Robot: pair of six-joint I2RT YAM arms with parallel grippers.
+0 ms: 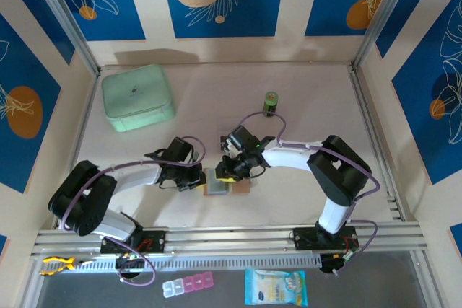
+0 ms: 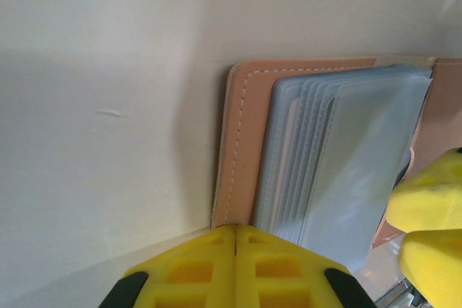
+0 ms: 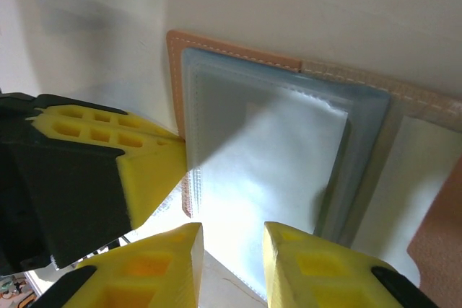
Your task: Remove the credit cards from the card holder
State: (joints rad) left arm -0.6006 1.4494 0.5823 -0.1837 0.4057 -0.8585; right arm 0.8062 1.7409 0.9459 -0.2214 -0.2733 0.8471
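Shut left pincer touches card holder edge.

Pale pinkish table walled on three sides. Close to its near edge, card holder laid open and flat, grey-blue pockets turned upward. Far left of card holder, well apart, mint-green case set down. Beyond card holder to far right, small green bottle stood upright, apart from it.

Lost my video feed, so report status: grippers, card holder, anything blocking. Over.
Left gripper shut, tips at card holder edge. Right gripper open over its clear sleeves. Holder lying open on table. Green bottle, mint case well clear.
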